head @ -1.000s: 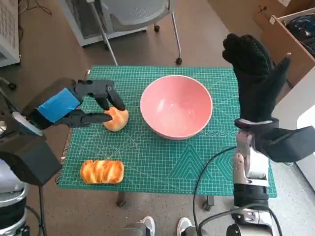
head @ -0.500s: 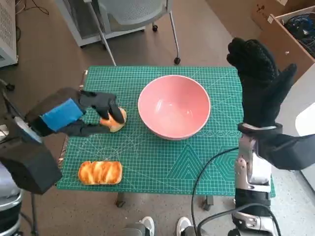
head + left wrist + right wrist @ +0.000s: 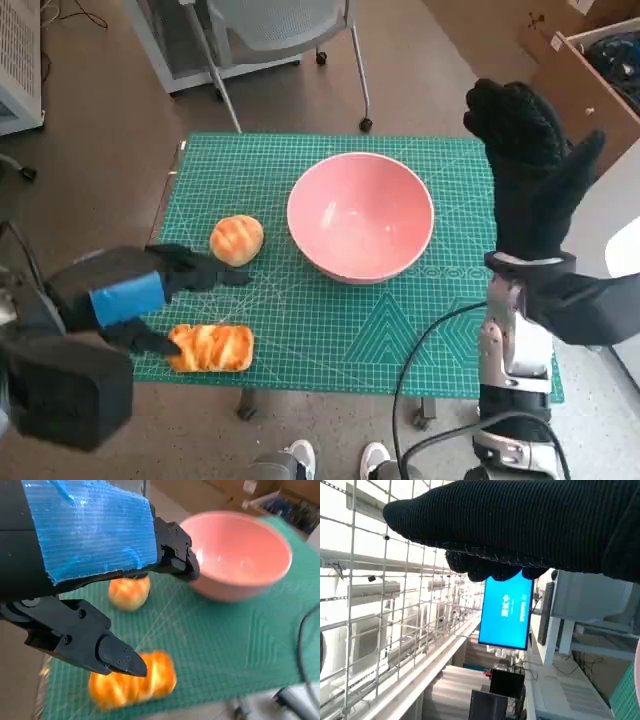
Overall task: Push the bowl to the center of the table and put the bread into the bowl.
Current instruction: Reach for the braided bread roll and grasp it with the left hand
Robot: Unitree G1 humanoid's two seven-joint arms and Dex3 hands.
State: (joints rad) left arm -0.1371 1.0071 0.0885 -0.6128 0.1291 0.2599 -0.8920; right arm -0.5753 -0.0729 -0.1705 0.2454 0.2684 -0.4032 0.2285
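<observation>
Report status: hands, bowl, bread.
Left hand open, over the long loaf. Right hand open, raised. Pink bowl central, empty. Round bun lies loose beside it.

Green mat [image 3: 340,330] — chair [image 3: 270,25], cardboard box [image 3: 590,70] nearby.

Pink bowl [image 3: 360,216]; golden bread [image 3: 237,240]; green gridded mat [image 3: 420,330].

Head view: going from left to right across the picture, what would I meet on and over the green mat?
Left hand → long bread loaf → round bread roll → pink bowl → right hand, raised by the green mat's right edge.
</observation>
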